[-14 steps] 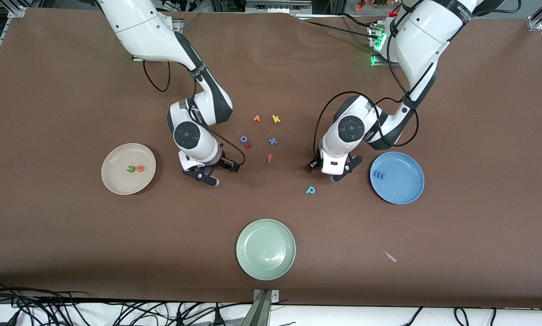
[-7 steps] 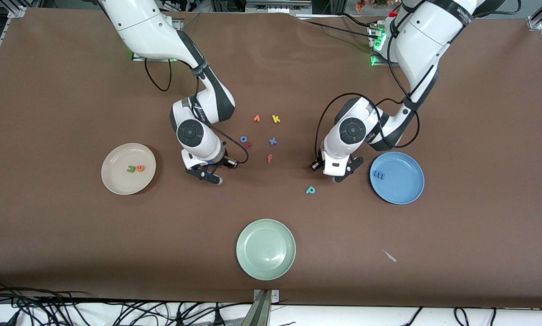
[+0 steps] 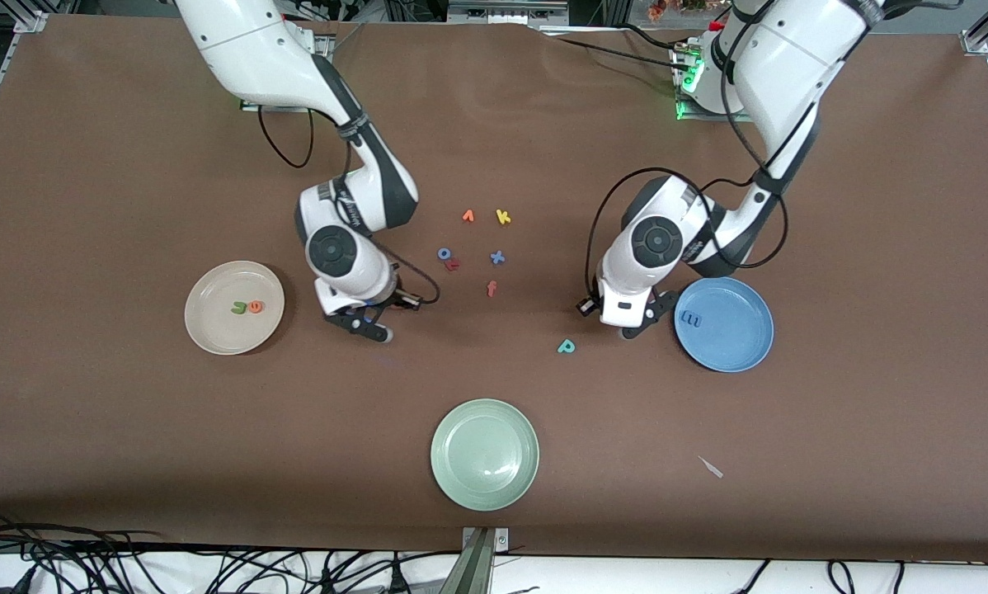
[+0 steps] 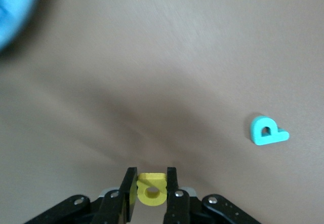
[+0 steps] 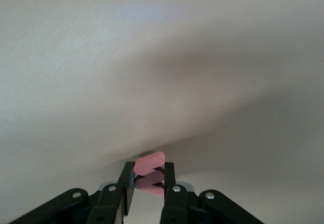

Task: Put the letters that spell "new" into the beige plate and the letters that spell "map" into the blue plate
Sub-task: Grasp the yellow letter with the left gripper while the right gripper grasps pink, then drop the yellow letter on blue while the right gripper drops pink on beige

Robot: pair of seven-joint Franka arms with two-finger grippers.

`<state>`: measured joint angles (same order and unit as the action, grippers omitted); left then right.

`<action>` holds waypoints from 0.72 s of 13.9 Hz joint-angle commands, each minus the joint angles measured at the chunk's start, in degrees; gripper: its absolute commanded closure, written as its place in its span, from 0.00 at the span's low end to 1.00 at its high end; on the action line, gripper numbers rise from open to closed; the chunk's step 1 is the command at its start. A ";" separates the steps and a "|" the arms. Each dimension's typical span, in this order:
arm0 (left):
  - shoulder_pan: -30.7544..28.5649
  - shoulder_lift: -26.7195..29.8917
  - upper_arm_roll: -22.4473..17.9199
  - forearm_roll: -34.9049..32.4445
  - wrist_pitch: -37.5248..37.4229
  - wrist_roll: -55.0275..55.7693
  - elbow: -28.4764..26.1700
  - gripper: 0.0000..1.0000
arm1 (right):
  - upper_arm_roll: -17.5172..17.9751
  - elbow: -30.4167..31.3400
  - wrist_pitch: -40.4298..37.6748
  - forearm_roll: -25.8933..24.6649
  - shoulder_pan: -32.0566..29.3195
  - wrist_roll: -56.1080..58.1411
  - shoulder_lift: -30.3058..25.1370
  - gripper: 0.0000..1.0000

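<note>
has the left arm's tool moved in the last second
Yes. The left tool, shut on the yellow a, has shifted toward the blue plate and away from the teal p.

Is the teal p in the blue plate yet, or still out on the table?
Out. The teal p lies on the bare table, beside the blue plate and apart from its rim.

We take this for a robotics lab. Two white industrial arms are mounted at the edge of a table (image 3: pixel 90 124) covered in plain brown sheeting, with aluminium framing at its corners. A control box (image 3: pixel 685 78) glows green beside the left arm's base, and loose black cables (image 3: pixel 90 557) tangle along the table's edge nearest the front camera. Nothing domestic surrounds the table: only rig hardware and wiring.
</note>
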<state>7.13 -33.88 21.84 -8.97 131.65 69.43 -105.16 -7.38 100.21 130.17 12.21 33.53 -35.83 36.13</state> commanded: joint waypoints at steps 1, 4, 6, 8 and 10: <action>-3.59 5.13 0.13 -1.14 -7.61 -9.28 -0.48 1.00 | -5.95 0.17 -8.94 0.19 -0.84 16.52 -4.22 0.87; -10.44 6.80 0.04 -1.14 -12.90 -24.65 -0.65 1.00 | -11.49 0.08 -13.09 -0.25 -0.84 26.49 -4.31 0.86; -15.71 6.29 0.04 -1.22 -12.82 -34.83 -1.36 1.00 | -14.57 0.17 -13.18 -0.26 -0.92 30.45 -3.96 0.85; -18.46 4.71 0.04 -1.14 -12.82 -43.21 -1.53 1.00 | -17.04 0.52 -13.18 -0.26 -1.62 33.62 -3.35 0.84; -21.52 2.34 -0.31 -2.88 -11.33 -46.82 -2.15 1.00 | -17.05 0.43 -13.18 -0.26 -4.51 35.21 -2.56 0.83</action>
<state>-12.30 -29.29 20.89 -9.11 119.12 26.53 -106.80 -24.28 100.55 117.49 12.16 31.07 -3.03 33.01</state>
